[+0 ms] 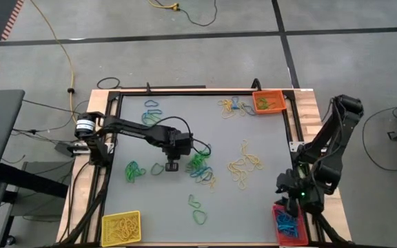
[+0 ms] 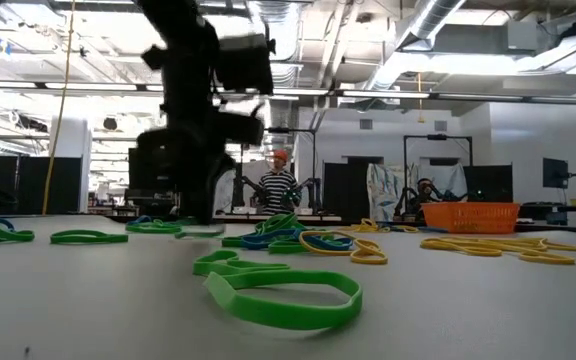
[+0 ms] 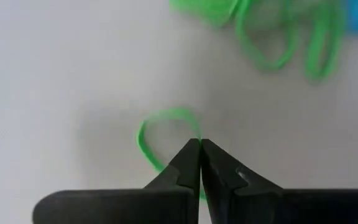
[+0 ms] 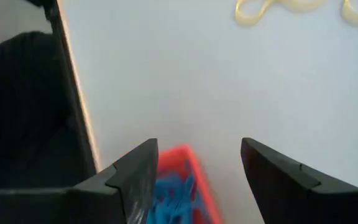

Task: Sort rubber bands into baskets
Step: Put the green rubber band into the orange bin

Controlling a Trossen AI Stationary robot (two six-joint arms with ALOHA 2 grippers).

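My left gripper stands over the middle of the grey table, pointing down, shut on a small green rubber band. More rubber bands lie loose, among them a green and blue heap just right of it. My right gripper hovers open above the red basket at the near right corner. That basket holds blue bands. The yellow basket stands at the near left and the orange basket at the far right. My left gripper pinches the green band's strand between its two fingertips, coming from above and pointing down. The rest of the loop spreads out to one side of the fingers, close over the table. Whether it still lies on the table I cannot tell.
Yellow bands are strewn right of centre, and yellow and blue ones lie by the orange basket. Green bands lie at the left and near the front. A black frame rims the table. A person stands far behind.
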